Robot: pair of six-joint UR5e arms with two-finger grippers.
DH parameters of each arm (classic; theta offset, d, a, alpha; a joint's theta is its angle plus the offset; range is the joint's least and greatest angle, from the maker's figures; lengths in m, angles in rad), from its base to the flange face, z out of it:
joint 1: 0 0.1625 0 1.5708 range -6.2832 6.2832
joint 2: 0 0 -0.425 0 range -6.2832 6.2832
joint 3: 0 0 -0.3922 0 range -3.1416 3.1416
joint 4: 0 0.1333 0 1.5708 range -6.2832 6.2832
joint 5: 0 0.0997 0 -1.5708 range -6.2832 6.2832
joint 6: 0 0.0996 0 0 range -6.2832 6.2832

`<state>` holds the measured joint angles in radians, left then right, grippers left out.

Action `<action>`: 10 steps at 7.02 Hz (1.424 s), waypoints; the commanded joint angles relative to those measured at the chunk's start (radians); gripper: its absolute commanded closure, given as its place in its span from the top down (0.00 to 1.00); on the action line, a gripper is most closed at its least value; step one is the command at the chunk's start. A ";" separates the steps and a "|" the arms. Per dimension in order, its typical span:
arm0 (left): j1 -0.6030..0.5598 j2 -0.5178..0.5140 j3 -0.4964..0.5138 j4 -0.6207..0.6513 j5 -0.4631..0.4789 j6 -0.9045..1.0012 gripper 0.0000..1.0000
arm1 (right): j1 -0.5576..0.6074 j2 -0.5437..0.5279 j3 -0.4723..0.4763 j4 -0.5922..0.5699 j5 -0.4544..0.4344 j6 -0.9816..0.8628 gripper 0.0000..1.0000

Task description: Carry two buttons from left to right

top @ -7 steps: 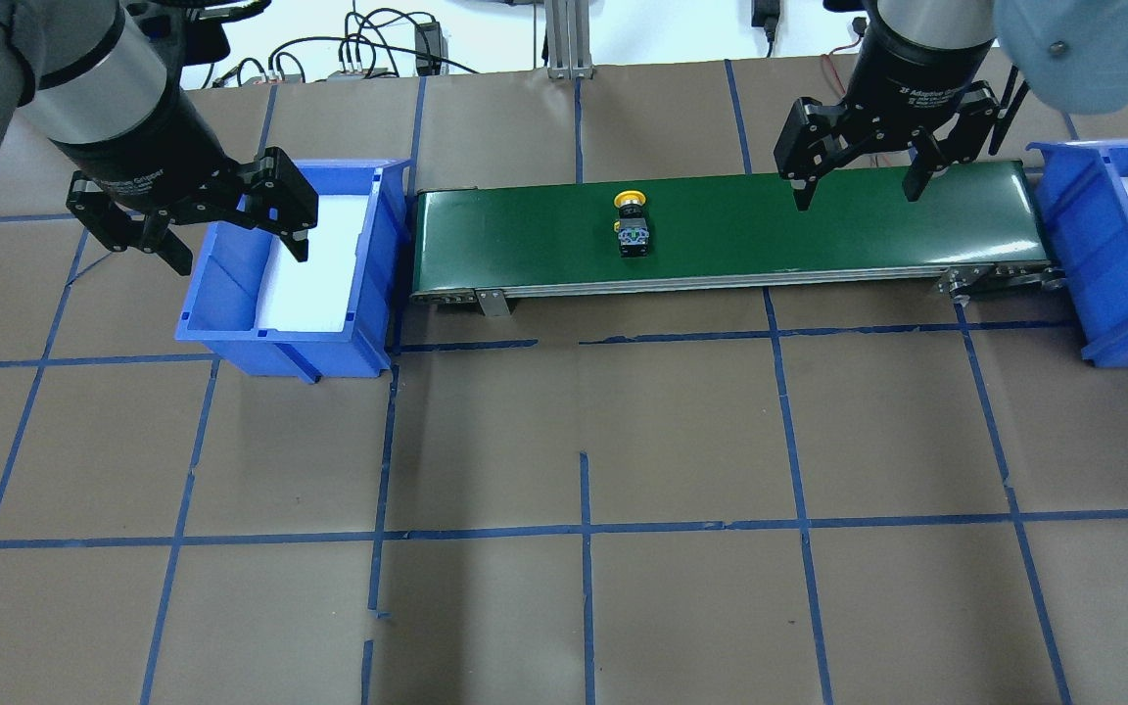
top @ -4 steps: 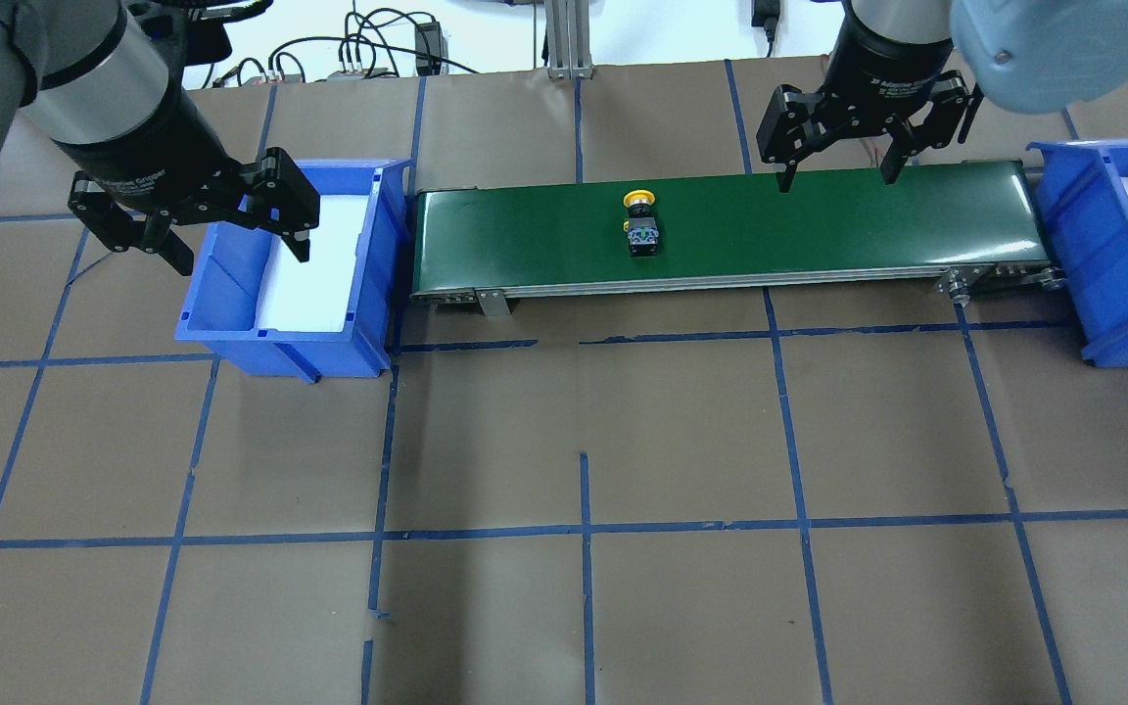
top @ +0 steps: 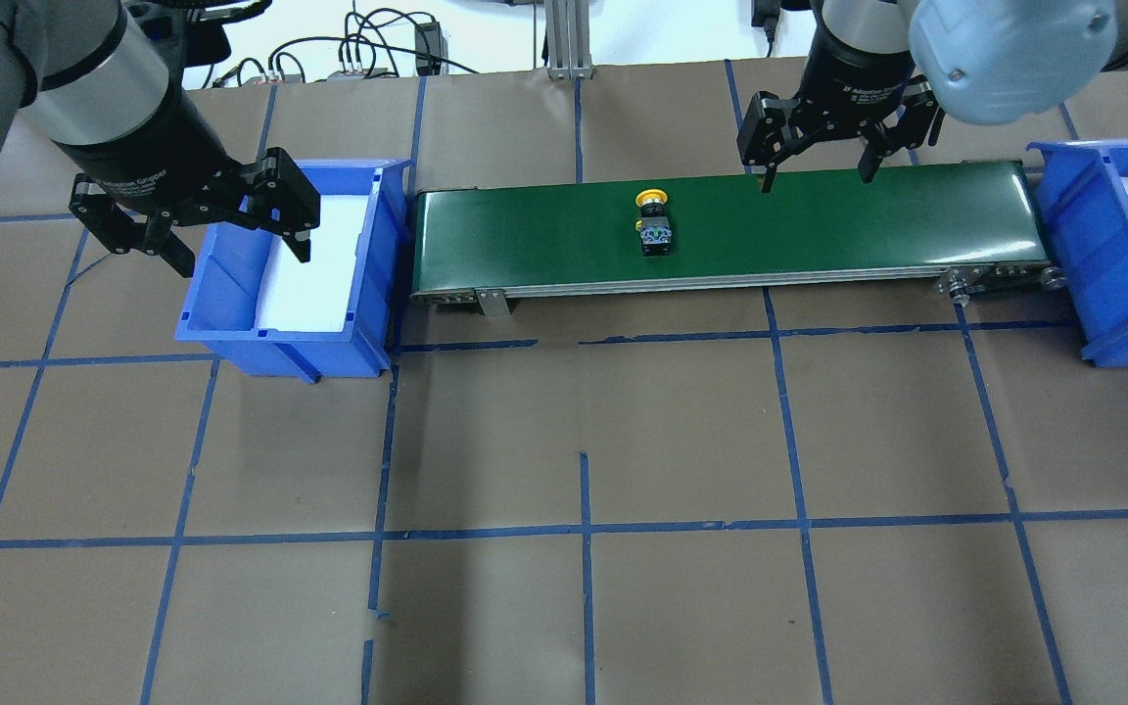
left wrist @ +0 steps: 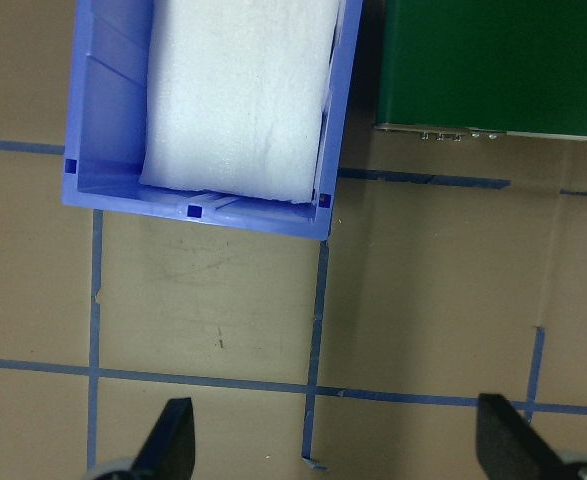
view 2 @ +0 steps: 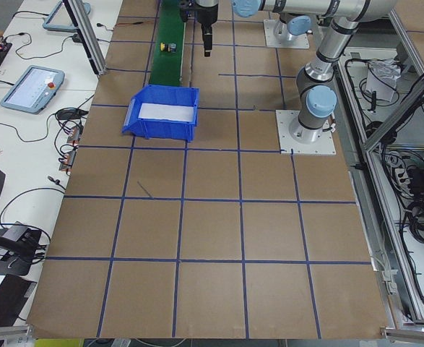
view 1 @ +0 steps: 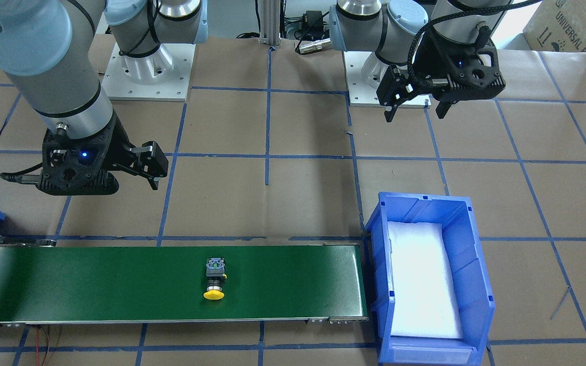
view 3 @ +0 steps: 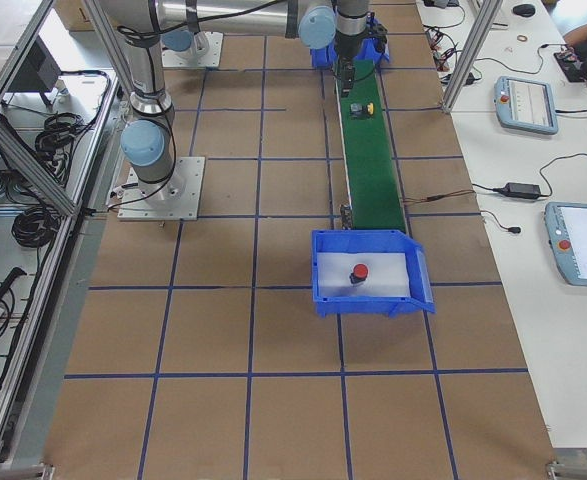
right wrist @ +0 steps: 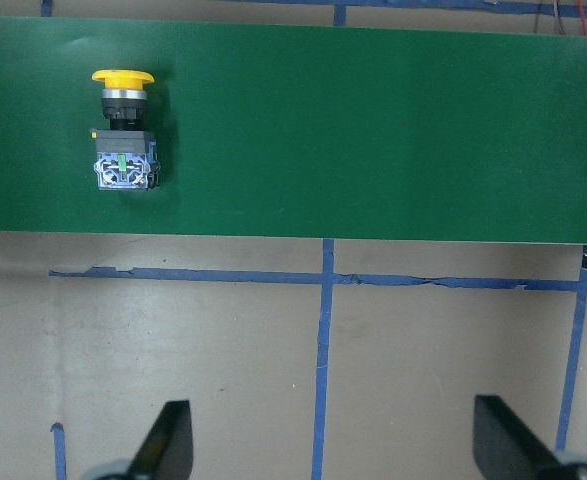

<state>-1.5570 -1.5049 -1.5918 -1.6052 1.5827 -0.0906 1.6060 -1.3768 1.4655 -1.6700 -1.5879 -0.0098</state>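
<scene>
Right gripper (top: 816, 182): hangs with its fingers (right wrist: 168, 445) spread wide and nothing between them. Sits over bare brown table (top: 681, 431) on the robot's side of the green conveyor belt (top: 819, 225), above the belt's right half, and touches neither belt nor button.

Left gripper (top: 241, 257): likewise splayed wide and empty. Hovers over the table on the robot's side of the left blue bin (top: 231, 328), toward the table's left edge; in its wrist view shows only fingertips above blue tape lines (left wrist: 213, 375), with the bin's near wall ahead of them.

Yellow-capped push-button (top: 654, 223): lies on its side on the belt, roughly at mid-length, along the table's far edge. Points its cap toward that far edge and its black contact block toward the robot. Rests well to the left of the right gripper, apart from it.

Red-capped push-button (view 3: 358, 273): rests in the right blue bin (view 3: 373, 302) on a white foam pad (view 3: 383, 268), at the belt's right end near the table's far right corner. Shows only at the frame's edge in the overhead view.

Left blue bin: stands just off the belt's left end, near the table's far left corner. Holds only its own white foam liner.
</scene>
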 commanded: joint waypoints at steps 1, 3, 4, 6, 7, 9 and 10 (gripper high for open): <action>0.001 0.000 0.000 -0.009 0.005 -0.030 1.00 | -0.003 -0.015 0.010 0.003 0.008 0.005 1.00; 0.000 0.000 -0.001 -0.007 0.007 -0.015 1.00 | -0.005 -0.015 0.015 0.016 -0.009 0.007 1.00; 0.000 0.000 -0.001 -0.006 0.007 -0.014 1.00 | -0.009 -0.028 0.018 0.028 -0.011 0.002 1.00; 0.000 0.000 -0.001 -0.007 0.005 -0.012 1.00 | -0.008 -0.036 0.022 0.032 -0.009 0.002 1.00; 0.000 0.000 -0.001 -0.006 0.005 -0.014 1.00 | -0.008 -0.038 0.032 0.029 -0.007 0.005 1.00; 0.000 0.000 -0.001 -0.006 0.005 -0.014 1.00 | -0.005 -0.038 0.045 0.027 0.000 0.005 1.00; 0.000 0.000 -0.001 -0.006 0.003 -0.014 1.00 | -0.003 -0.038 0.058 0.019 0.005 0.005 1.00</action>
<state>-1.5570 -1.5048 -1.5923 -1.6107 1.5873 -0.1043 1.6012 -1.4142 1.5100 -1.6441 -1.5890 -0.0047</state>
